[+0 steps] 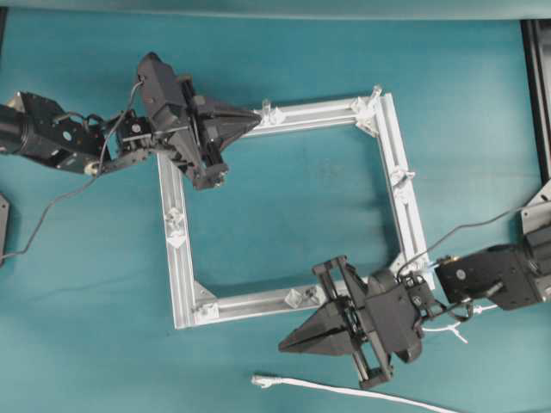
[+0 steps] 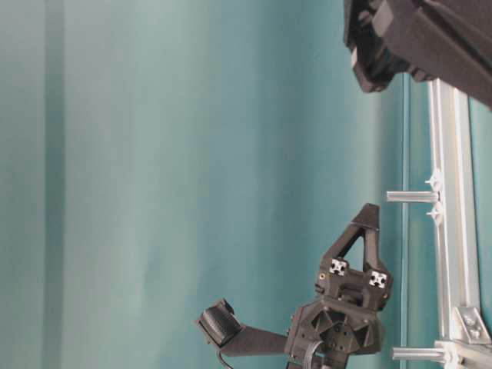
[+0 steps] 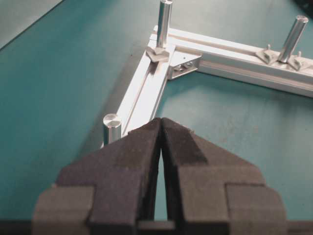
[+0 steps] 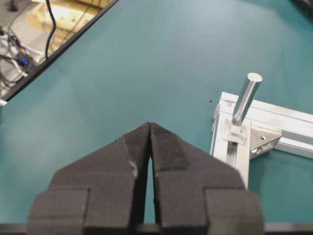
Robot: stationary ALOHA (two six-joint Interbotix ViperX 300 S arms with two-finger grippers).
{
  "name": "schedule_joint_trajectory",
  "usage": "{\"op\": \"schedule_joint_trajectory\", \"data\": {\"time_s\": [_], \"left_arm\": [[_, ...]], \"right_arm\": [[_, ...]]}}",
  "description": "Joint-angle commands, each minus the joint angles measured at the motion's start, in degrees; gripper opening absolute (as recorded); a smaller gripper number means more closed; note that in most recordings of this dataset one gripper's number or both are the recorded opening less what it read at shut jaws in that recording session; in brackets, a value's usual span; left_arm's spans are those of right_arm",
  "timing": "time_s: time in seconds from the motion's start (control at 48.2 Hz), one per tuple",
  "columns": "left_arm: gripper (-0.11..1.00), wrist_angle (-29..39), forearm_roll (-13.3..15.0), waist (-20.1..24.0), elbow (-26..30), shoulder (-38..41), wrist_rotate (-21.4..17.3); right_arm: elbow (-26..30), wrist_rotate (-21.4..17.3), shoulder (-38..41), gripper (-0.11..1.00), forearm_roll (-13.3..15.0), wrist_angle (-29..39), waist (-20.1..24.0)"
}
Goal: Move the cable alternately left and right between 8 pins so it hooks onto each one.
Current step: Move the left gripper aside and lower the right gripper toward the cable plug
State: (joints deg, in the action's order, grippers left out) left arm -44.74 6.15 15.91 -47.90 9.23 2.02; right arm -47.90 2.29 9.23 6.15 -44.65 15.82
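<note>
The left tool (image 1: 255, 114), fingers together and empty, moves over the frame's (image 1: 181, 258) top-left corner. The frame lies flat on the table (image 1: 86, 284); its pins (image 3: 164, 22) stand upright, none yet hooked. The right tool (image 1: 284, 346), also pressed together and empty, hangs just below the frame's lower bar. The cable (image 1: 344, 391) lies on the table nearby, untouched. The table is teal cloth. A cluttered room edge shows beyond it.
</note>
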Motion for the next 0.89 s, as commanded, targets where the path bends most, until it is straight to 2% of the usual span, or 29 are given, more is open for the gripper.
{"op": "schedule_joint_trajectory", "data": {"time_s": [0.0, 0.124, 0.373, 0.456, 0.643, 0.705, 0.871], "left_arm": [[-0.01, 1.3, -3.2, -0.2, 0.7, -5.3, -1.4], [0.00, 7.3, -3.2, -0.7, 0.1, -11.8, -3.4], [0.00, 20.3, -3.2, -5.2, -2.7, -23.7, -3.3], [0.00, 23.7, -3.2, -7.2, -4.2, -27.1, -3.0], [0.01, 29.2, -3.1, -13.4, -8.1, -33.2, -1.1], [0.02, 30.4, -2.6, -14.8, -9.4, -34.7, 0.2], [0.08, 31.7, -2.5, -16.1, -12.4, -38.3, 4.3]], "right_arm": [[1.2, -0.8, -1.0, 0.00, 0.4, -0.2, 0.7], [3.1, -1.0, -2.6, 0.01, 0.4, 5.8, 1.3], [7.9, -1.9, -5.5, 0.01, 0.3, 22.7, 4.8], [8.9, -5.0, -5.1, 0.01, 0.0, 25.9, 5.4], [11.4, -16.5, -1.8, 0.04, 0.9, 31.6, 5.5], [12.8, -18.1, -0.4, 0.11, 1.7, 32.9, 5.7], [17.7, -20.3, 3.4, 0.44, 2.1, 36.8, 6.5]]}}
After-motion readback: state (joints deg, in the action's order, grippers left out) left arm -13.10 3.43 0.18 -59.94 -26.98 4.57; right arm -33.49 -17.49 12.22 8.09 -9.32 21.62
